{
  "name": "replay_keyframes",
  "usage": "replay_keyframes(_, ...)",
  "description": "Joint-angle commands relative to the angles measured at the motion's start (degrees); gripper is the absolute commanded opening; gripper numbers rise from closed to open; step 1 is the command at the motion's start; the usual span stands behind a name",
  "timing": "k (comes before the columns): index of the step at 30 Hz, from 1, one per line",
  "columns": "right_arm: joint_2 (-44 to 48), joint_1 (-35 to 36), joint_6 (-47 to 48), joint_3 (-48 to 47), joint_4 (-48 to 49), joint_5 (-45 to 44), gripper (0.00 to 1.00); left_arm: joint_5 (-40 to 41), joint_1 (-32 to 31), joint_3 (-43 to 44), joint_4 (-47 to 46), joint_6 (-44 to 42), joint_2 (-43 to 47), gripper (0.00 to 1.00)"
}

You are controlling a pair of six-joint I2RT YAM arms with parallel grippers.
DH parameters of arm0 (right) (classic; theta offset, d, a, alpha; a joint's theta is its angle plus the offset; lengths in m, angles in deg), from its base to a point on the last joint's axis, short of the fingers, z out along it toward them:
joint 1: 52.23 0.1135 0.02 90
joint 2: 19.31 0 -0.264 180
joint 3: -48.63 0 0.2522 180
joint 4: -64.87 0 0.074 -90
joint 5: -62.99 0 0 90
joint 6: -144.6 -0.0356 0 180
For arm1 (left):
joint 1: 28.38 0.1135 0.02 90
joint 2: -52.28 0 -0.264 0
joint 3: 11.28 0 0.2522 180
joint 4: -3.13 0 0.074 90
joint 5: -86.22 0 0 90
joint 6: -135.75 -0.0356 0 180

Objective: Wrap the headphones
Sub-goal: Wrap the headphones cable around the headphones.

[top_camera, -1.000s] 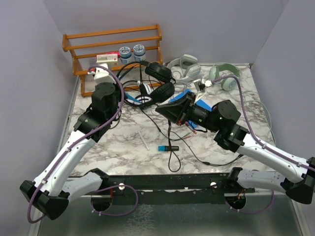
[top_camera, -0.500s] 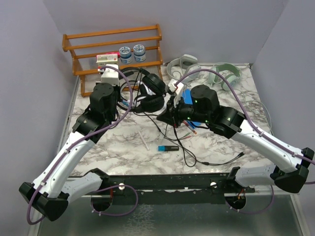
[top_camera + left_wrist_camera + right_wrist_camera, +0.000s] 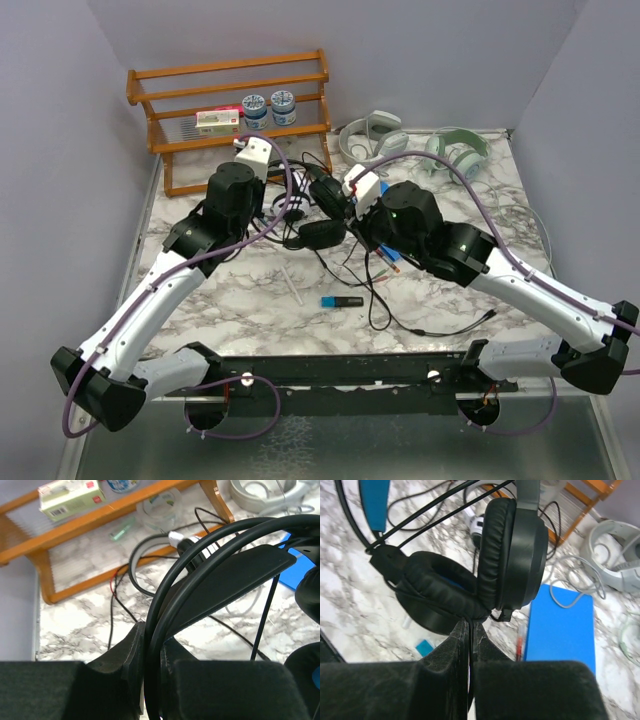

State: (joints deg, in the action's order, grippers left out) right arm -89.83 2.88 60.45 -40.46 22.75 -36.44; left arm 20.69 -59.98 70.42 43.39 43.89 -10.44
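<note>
The black headphones (image 3: pixel 323 212) hang between my two grippers over the middle of the marble table. My left gripper (image 3: pixel 152 636) is shut on the thin double headband (image 3: pixel 225 575), with the wire arcs pinched between the pads. My right gripper (image 3: pixel 470 626) sits just under the two ear cups (image 3: pixel 510 550) and is shut on the thin black cable (image 3: pixel 378 300), which trails toward the table's near edge. In the top view the left gripper (image 3: pixel 289 210) is on the headphones' left and the right gripper (image 3: pixel 347 226) on their right.
A white pair of headphones (image 3: pixel 372 135) and a pale pair (image 3: pixel 455 150) lie at the back right. A wooden rack (image 3: pixel 230 90) holds a box and two jars at the back left. A blue box (image 3: pixel 560 630), red pens (image 3: pixel 390 262), a blue marker (image 3: pixel 342 301) and a white stick (image 3: pixel 292 285) lie nearby.
The left arm lowered the headphones a little. The right gripper turned in under the ear cups and closed on the cable.
</note>
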Motion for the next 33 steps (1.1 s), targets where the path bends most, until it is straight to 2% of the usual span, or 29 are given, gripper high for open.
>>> replay_keyframes(1,1.8,-0.1,5.0,1.4,2.3,-10.2,0.09,-6.7,-0.2,1.8,3.4,1.6,-1.2,0.0)
replay_keyframes(9,3.3,-0.1,9.0,2.6,4.7,-13.6,0.12,-9.2,-0.6,4.7,7.9,3.7,-5.1,0.0)
replay_keyframes(20,-2.1,-0.1,15.9,-0.3,6.6,-23.5,0.21,-9.9,-2.8,7.3,11.6,3.8,-8.0,0.0)
replay_keyframes(28,-3.7,-0.1,17.2,0.3,10.3,-26.3,0.22,-11.4,-3.5,8.3,12.5,3.5,-7.9,0.0)
replay_keyframes(33,-4.4,-0.2,14.4,1.8,12.7,-26.4,0.24,-15.4,-3.5,8.0,12.9,3.8,-7.4,0.0)
